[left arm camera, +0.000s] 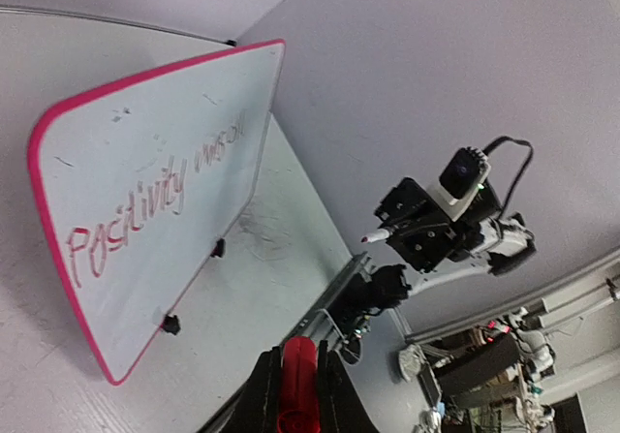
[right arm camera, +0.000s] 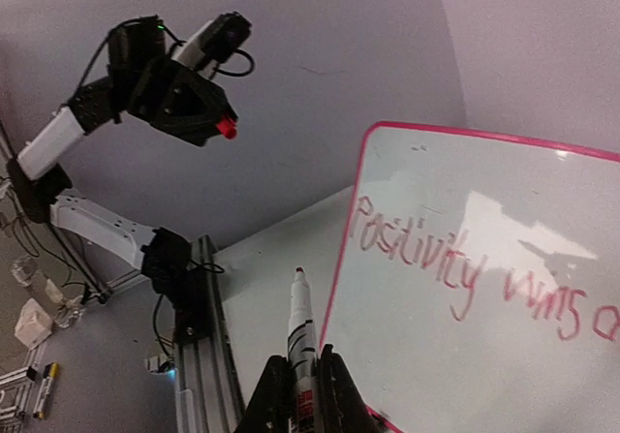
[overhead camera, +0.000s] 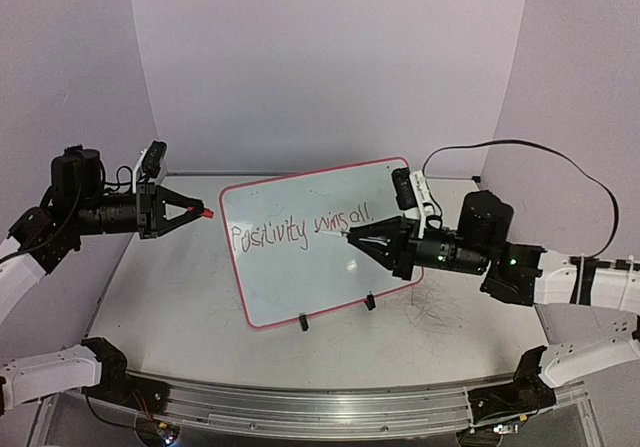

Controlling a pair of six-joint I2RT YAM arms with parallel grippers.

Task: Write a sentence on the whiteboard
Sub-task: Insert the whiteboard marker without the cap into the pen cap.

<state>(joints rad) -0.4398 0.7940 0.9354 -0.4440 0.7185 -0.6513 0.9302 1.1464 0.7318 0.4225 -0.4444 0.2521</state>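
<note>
plainly legible from above only: sentence [overhead camera: 300, 232] "positivity wins all", one red-purple line across the upper half of the whiteboard [overhead camera: 320, 282], propped tilted on two black clip feet [overhead camera: 304, 322] in the middle of the table [overhead camera: 170, 307]. cut off after "wins a" at the frame edge in the right wrist view; far words small and hard to read from the left wrist. part of the board's right edge hidden from above behind the right gripper [overhead camera: 352, 235]. jaws there pressed onto a marker [right arm camera: 301, 326], tip aimed left, clear of the board surface as seen from the left wrist. thin black cable [overhead camera: 530, 143] looping behind that arm. left gripper [overhead camera: 195, 210] raised and level, just left of the board, pinching a red cap [overhead camera: 207, 212], nose toward the board's left edge.
</note>
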